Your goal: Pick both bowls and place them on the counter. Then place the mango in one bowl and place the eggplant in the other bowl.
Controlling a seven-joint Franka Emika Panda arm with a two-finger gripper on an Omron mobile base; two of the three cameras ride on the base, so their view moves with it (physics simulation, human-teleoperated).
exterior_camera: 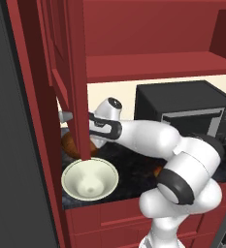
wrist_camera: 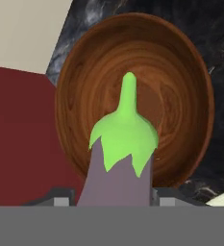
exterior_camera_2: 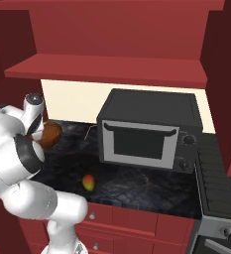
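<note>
The pincer (wrist_camera: 114, 201) hangs over the round dark brown wooden bowl (wrist_camera: 132, 96), the pale lavender-grey eggplant with a green stem cap (wrist_camera: 123, 158) between its fingers. That bowl sits on the black marble-like counter (exterior_camera_2: 137, 183), with the cream-white round bowl (exterior_camera: 89, 179) just beside it, the small red-orange mango (exterior_camera_2: 88, 182) farther along, and the black microwave oven (exterior_camera_2: 149, 131) beyond.

A: What sits at the back of the worktop?
B: A black microwave oven (exterior_camera_2: 149, 131) with a grey-framed door, a long handle across the top and two round knobs at its right.

A: And above it?
B: A red shelf (exterior_camera_2: 107, 69), running wall to wall, with a cream wall panel (exterior_camera_2: 72, 101) beneath it.

A: Anything to the sides?
B: A tall red cabinet post (exterior_camera: 78, 77) on the left; on the right, a dark stove (exterior_camera_2: 218, 183) beside the oven. Red drawer fronts (exterior_camera_2: 132, 221) with small silver knobs run below.
</note>
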